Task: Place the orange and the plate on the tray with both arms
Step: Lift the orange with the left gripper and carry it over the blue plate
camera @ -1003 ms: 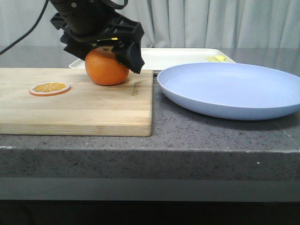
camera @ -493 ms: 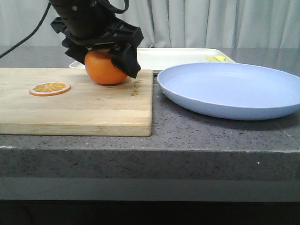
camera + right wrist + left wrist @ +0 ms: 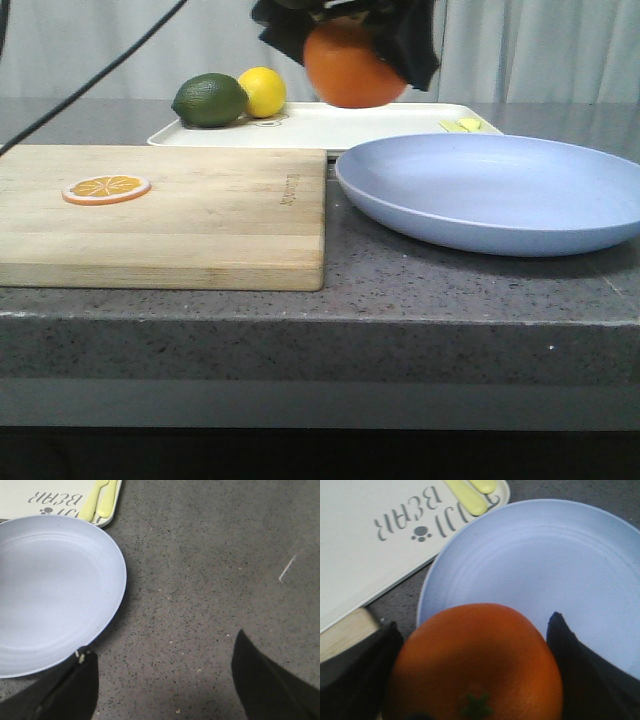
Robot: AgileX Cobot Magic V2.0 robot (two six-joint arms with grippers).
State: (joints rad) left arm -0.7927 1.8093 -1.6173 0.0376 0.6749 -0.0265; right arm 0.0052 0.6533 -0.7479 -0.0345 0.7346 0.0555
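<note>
The left tool (image 3: 350,45) is clamped on the orange (image 3: 352,65), carrying it in the air above the left edge of the lavender plate. In the left wrist view the orange (image 3: 475,662) sits between both dark fingers (image 3: 357,665), stem upward, with the lavender plate (image 3: 545,575) and tray (image 3: 370,545) below. The tray lies beyond and slightly left of the fruit, so the release seems to call for a short carry away from the robot. An avocado (image 3: 210,100) and lemon (image 3: 263,91) occupy the tray's far left corner. The right tool (image 3: 162,680) hangs with fingers apart over bare surface (image 3: 210,570), the plate (image 3: 50,590) just beside its left finger, probably not touching. The right arm is nearer the plate.
</note>
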